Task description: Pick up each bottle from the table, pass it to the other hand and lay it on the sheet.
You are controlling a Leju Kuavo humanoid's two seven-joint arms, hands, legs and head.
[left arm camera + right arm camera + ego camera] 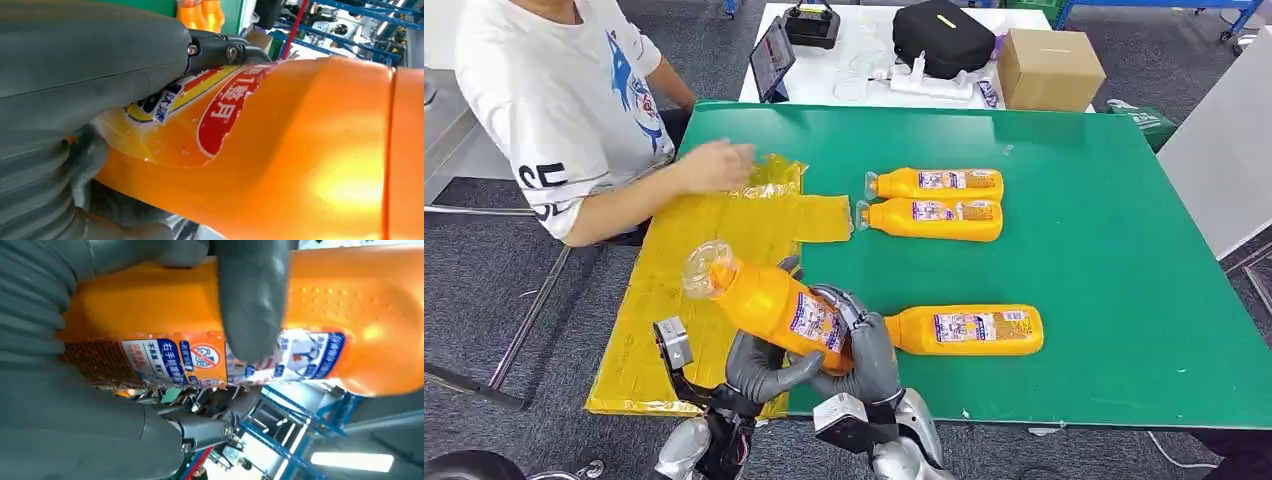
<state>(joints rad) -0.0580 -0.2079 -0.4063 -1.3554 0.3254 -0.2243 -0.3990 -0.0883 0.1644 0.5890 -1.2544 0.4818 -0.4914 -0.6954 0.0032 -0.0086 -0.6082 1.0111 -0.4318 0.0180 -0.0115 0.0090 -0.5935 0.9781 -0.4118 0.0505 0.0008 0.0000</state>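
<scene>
The orange bottle (769, 300) is up off the green worktop (1104, 260), tilted, its clear cap pointing to 10 o'clock. Both hands hold it near its bottom end. The left hand (764, 368) cups it from below, its fingers (220, 50) open and extended. The right hand (864, 350) holds it from 3 o'clock, thumb (252, 300) pressed across the label. The yellow sheet (714, 260) lies beneath, toward 9 o'clock.
</scene>
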